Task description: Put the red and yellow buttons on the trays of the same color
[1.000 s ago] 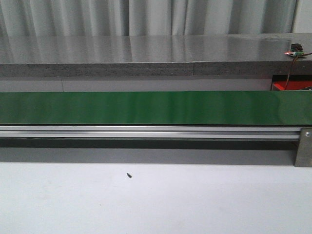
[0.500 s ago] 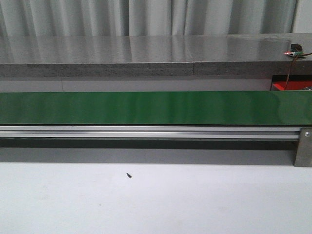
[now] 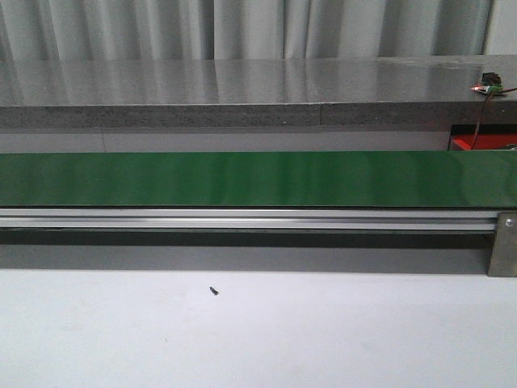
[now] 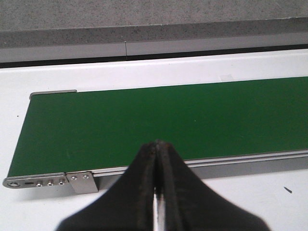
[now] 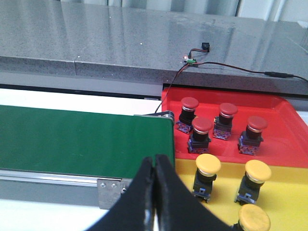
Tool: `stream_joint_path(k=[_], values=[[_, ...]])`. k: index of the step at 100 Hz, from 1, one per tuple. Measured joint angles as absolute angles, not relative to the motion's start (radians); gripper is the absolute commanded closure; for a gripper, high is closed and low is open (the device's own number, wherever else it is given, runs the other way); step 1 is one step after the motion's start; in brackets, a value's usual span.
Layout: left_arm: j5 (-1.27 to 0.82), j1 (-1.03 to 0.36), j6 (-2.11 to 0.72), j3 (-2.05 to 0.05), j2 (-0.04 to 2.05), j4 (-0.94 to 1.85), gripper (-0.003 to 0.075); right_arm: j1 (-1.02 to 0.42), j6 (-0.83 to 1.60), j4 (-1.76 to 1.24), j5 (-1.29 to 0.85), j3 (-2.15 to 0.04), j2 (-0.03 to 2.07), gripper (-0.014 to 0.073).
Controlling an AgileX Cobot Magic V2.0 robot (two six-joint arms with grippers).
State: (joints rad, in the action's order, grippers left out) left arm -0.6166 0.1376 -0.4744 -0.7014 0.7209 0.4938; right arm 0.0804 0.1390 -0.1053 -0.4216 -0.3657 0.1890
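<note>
Green conveyor belt (image 3: 258, 179) same as before — bare, no new button

I see a long green conveyor belt (image 3: 242, 179) with a smooth, faintly sheened rubbery face, carried on a ribbed rail of brushed silver aluminium (image 3: 242, 219). Behind it the grey speckled stone-like counter (image 3: 242, 81) is polished enough to mirror the pleated pale cloth curtain (image 3: 242, 28). The white tabletop (image 3: 323, 331) looks matt and smooth. On my right wrist camera the red plastic tray (image 5: 288, 139) and the yellow plastic tray (image 5: 284, 192) both look glossy. The red-capped push buttons (image 5: 228, 110) and yellow-capped push buttons (image 5: 208, 164) have smooth satin plastic domes. Both black grippers (image 4: 157, 144) (image 5: 155, 159) look matt and slightly grainy.
</note>
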Motion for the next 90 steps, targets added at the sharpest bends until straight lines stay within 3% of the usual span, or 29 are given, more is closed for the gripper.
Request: stream_joint_path(k=[55,90], values=[[-0.617,0.138,-0.474,-0.701,0.721,0.494,0.074,0.08,0.163,-0.088,-0.326,-0.242,0.176,0.0715],[-0.617,0.138,-0.474,-0.701,0.721,0.494,0.074,0.077,-0.045,0.108,-0.15,-0.084,0.035,0.0713]])
